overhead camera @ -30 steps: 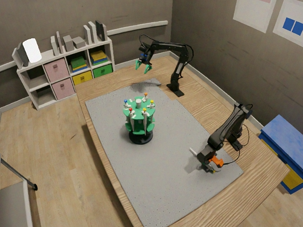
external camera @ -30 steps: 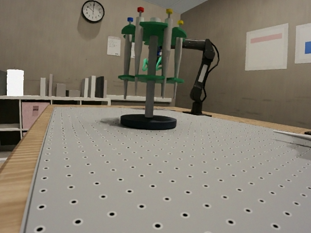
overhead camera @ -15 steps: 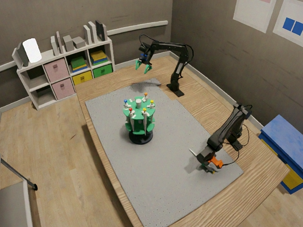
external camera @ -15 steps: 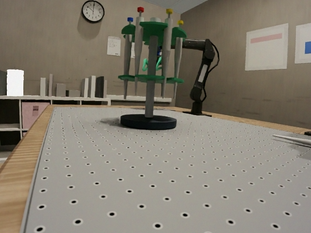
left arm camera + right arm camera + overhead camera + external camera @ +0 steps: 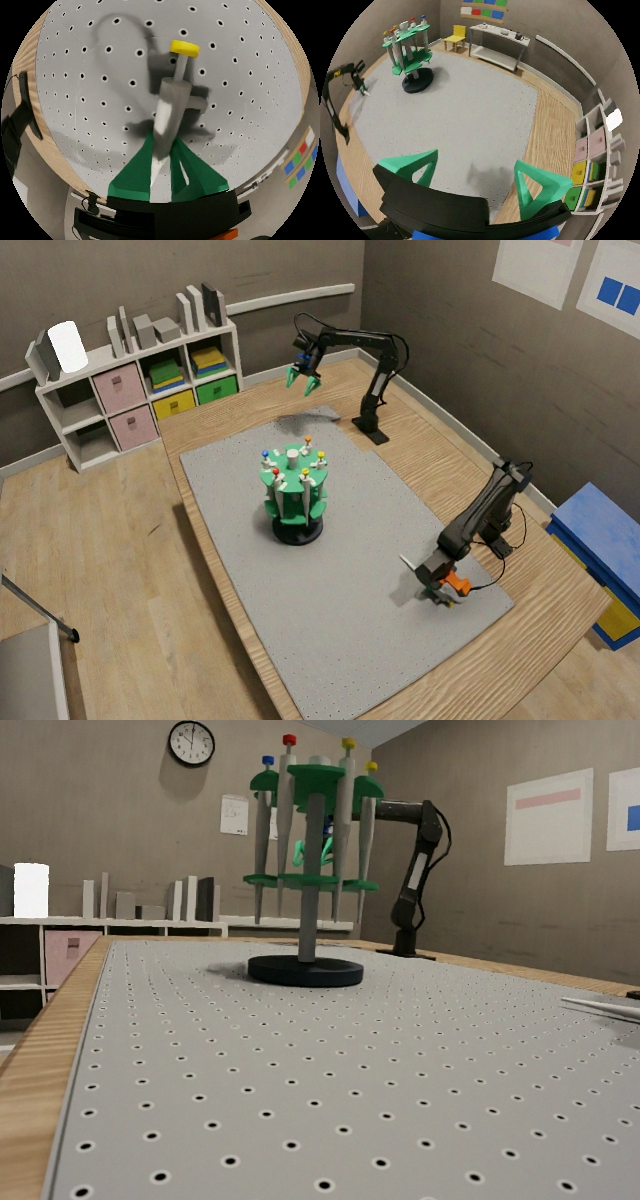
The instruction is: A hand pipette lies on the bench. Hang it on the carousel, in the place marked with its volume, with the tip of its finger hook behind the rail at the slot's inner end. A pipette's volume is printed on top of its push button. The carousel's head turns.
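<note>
The clock's numerals [image 5: 191, 743] (faint) seem unreadable.

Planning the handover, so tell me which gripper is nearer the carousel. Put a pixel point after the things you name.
Neither clearly, I judge: the right gripper [image 5: 303, 383] [image 5: 477, 160] hovers well beyond the carousel [image 5: 293, 478]; the left [image 5: 433, 591] [image 5: 162, 150] is about as far off, over the mat's opposite end.

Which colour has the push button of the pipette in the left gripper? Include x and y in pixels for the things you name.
Yellow [image 5: 185, 48], clearest in the left wrist view.

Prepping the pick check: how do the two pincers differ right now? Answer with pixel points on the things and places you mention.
Left pincer [image 5: 431, 591] [image 5: 164, 150] is closed on the pipette [image 5: 172, 110]; right pincer [image 5: 303, 383] [image 5: 476, 167] is open with nothing between its fingers. Left has an orange part by it, right a blue one. Both have green fingers.
</note>
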Robot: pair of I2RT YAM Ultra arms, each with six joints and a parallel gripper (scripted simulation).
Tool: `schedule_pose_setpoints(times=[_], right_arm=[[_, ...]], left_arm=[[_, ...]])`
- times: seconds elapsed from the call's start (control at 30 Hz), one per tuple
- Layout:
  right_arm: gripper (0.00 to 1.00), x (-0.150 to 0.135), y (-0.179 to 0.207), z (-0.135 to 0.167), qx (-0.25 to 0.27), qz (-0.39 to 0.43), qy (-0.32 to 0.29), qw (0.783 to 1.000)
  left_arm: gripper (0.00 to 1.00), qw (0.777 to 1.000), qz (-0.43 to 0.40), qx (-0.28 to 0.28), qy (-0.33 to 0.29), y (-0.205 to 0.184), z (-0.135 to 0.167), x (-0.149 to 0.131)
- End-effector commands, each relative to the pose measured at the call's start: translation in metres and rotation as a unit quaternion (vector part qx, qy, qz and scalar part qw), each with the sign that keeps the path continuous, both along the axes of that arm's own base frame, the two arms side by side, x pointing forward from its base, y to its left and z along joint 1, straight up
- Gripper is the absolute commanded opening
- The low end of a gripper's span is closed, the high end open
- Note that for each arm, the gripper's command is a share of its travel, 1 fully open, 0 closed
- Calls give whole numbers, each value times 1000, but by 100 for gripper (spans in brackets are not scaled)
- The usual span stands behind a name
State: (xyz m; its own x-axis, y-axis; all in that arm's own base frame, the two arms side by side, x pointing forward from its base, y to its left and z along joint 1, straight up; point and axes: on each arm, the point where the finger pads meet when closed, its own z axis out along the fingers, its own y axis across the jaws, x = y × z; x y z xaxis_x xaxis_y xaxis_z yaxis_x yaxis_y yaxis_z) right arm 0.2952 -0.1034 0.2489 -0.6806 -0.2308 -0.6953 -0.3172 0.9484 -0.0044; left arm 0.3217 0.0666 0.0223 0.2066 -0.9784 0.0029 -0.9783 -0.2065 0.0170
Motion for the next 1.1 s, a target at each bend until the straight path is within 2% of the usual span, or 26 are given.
schedule_pose_setpoints(times=[0.0, 0.77, 0.8, 1.07], right_arm=[[100, 3, -3, 4, 2, 4, -12, 1000], [100, 3, -3, 4, 2, 4, -12, 1000], [100, 3, -3, 4, 2, 4, -12, 1000], [100, 3, -3, 4, 2, 4, -12, 1000]], left_arm=[[12, 999, -7, 12, -30, 3, 19, 14], [12, 999, -7, 12, -30, 3, 19, 14], [54, 999, -7, 12, -30, 3, 19, 14], [54, 999, -7, 12, -30, 3, 19, 14]])
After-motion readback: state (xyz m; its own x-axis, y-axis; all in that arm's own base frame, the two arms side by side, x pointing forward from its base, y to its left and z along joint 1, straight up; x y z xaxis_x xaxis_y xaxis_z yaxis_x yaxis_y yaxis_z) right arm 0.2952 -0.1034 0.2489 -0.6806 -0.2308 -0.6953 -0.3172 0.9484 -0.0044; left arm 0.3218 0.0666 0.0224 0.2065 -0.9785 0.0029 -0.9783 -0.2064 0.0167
